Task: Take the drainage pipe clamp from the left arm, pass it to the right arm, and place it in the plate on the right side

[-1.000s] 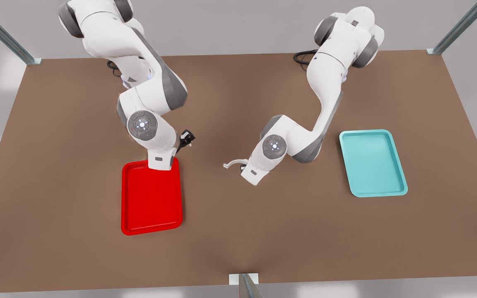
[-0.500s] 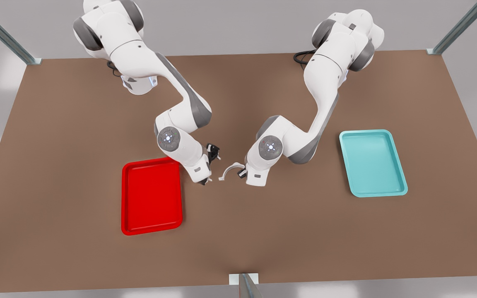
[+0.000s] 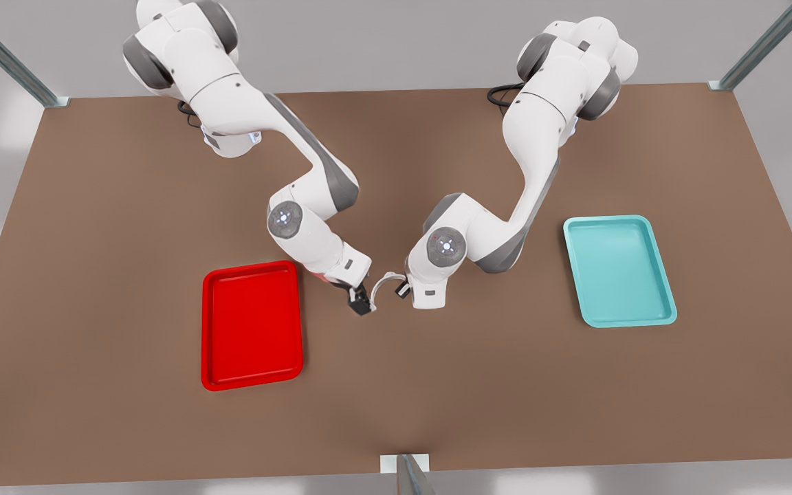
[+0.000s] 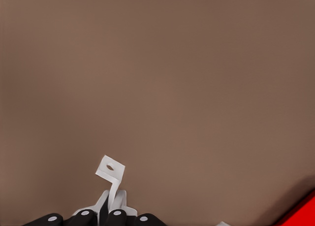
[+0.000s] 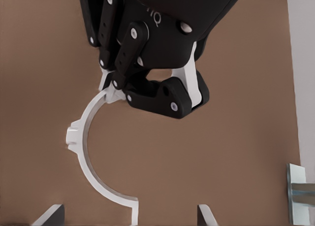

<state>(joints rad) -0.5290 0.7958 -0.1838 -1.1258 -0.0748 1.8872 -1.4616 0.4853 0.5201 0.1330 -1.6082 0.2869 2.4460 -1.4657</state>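
The drainage pipe clamp point(image 3: 383, 279) is a thin white half-ring held above the table's middle. My left gripper point(image 3: 401, 289), on the arm at the front view's right, is shut on one end tab of it point(image 4: 110, 171). My right gripper point(image 3: 361, 303), on the arm at the front view's left, is open. Its two fingertips point(image 5: 49, 215) straddle the clamp's free end point(image 5: 132, 210). The right wrist view shows the clamp's arc point(image 5: 84, 159) running up into the left gripper point(image 5: 114, 88). The red plate point(image 3: 251, 323) lies on the table at the front view's left, beside the right gripper.
A teal tray point(image 3: 619, 269) lies at the front view's right. A metal post point(image 3: 406, 474) stands at the table's near edge. The plate's red corner point(image 4: 304, 212) shows in the left wrist view. Bare brown table lies under both grippers.
The right arm swung from above the red plate to the table's middle and brought its open gripper to the clamp's free end. The left arm shifted slightly, still holding the clamp.
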